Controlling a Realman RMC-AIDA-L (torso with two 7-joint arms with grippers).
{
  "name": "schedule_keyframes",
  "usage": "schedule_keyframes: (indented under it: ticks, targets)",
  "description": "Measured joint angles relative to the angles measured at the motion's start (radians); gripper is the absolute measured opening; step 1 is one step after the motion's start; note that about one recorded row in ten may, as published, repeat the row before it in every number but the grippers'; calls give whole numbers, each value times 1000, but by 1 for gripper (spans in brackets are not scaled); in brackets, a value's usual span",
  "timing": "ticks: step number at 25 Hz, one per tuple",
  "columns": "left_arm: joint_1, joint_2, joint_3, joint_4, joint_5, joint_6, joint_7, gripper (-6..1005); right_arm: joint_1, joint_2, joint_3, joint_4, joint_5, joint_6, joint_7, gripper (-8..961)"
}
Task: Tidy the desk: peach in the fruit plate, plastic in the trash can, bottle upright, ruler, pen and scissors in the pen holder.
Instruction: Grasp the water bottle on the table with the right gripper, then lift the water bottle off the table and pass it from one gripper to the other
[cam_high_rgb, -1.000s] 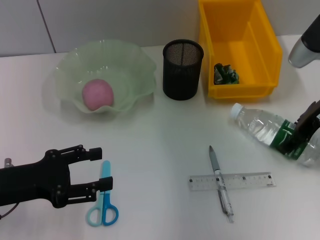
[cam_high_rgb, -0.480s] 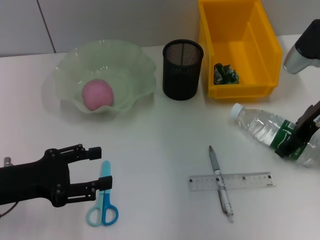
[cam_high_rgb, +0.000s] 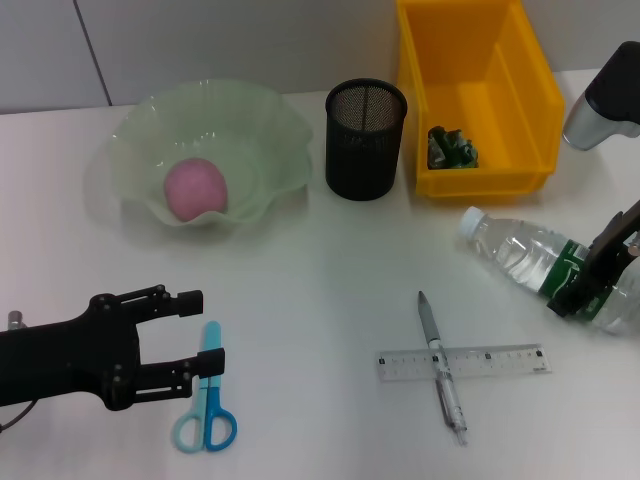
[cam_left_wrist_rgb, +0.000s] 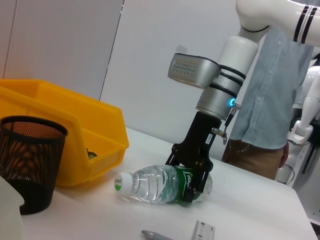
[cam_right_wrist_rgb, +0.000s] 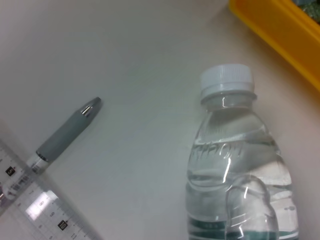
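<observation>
While flat, bottle cap toward pen holder.

A person in a light-blue shirt and brown trousers is standing at the far edge of the tabletop in the left wrist view. A plain grey wall is running behind, with a white robot figure showing beside the person.

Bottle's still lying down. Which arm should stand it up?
Right. The right gripper already straddles the bottle at its green label, on the desk's right side. The left gripper sits open far across, beside the scissors.
</observation>
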Motion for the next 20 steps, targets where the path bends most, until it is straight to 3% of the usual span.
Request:
schedule_keyframes:
  ticks: [9,20]
  targets:
    - [1,0,-10,0,-4,0,0,797,-4,1,9,-10,16,-10,-18,759]
    - [7,-5,-34,0,-7,5,-2,797,-57,-10,19,-104,234,-95,-101,758]
